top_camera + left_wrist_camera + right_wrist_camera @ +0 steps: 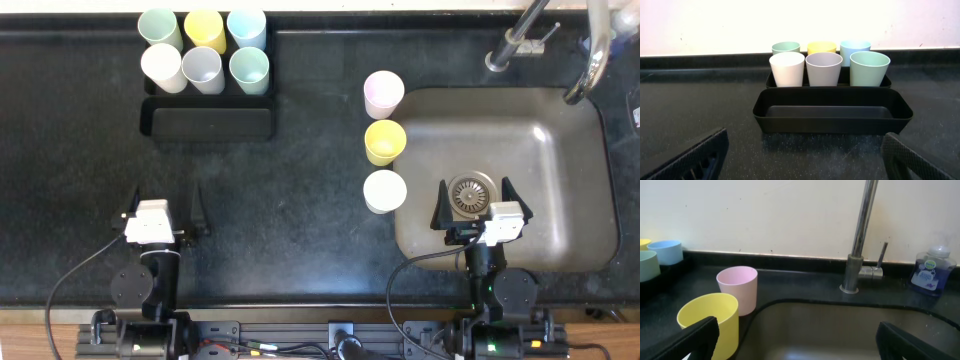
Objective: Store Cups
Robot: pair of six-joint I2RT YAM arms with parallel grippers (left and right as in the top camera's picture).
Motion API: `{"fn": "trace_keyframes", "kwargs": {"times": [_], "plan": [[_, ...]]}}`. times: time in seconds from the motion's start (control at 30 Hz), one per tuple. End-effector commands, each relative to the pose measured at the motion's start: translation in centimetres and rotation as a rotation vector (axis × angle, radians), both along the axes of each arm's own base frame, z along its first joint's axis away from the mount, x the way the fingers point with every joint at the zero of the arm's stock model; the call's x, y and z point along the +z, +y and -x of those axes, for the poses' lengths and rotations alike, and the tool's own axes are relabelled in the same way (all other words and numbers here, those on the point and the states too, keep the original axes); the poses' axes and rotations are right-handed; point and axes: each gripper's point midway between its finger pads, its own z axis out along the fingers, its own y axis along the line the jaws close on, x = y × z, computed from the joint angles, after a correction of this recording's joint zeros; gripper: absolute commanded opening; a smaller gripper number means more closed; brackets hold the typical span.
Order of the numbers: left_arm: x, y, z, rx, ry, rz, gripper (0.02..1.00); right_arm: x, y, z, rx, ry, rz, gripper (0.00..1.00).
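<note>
Yellow cup (385, 142), upright, mouth up, between pink cup (383, 93) and white cup (384, 191)

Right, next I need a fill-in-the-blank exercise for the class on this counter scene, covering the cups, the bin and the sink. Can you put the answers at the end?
1. Behind the long black bin stand ___ stored cups.
2. That bin itself is ___.
3. Beside the sink, the cup between the pink cup and the white cup is ___.
4. The fingers of the left gripper and the right gripper are ___.
Answers: six; empty; yellow; open.

Left arm (150, 226), right arm (500, 222) folded; jaws spread.
</note>
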Motion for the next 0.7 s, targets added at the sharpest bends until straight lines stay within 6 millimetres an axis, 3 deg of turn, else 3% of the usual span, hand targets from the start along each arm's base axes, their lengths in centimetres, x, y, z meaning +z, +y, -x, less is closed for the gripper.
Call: {"fn": "trace_keyframes", "kwargs": {"times": [0.03,0.2,0.27,0.4,0.5,0.6,0.7], "plan": [[0.2,0.1,0.1,0.003,-0.011,-0.013,1.0,-0.3,-0.3,0.0,-0.014,0.0,-0.007,0.998],[0.2,0.1,0.1,0.004,-0.012,-0.014,1.0,-0.3,-0.3,0.0,-0.014,0.0,-0.007,0.998],[1.7,0.0,0.1,-0.001,-0.058,-0.012,1.0,-0.3,-0.3,0.0,-0.014,0.0,-0.007,0.998],[7.1,-2.4,0.9,-0.139,-0.126,0.009,1.0,-0.3,-0.3,0.0,-0.014,0.0,-0.007,0.996],[12.0,-2.5,0.6,-0.136,-0.097,0.151,1.0,-0.3,-0.3,0.0,-0.014,0.0,-0.007,0.996],[16.5,-3.0,-1.3,-0.142,-0.002,0.259,1.0,-0.3,-0.3,0.0,-0.014,0.0,-0.007,0.996],[19.7,-4.2,-4.0,-0.159,0.158,0.299,1.0,-0.3,-0.3,0.0,-0.014,0.0,-0.007,0.996]]}}
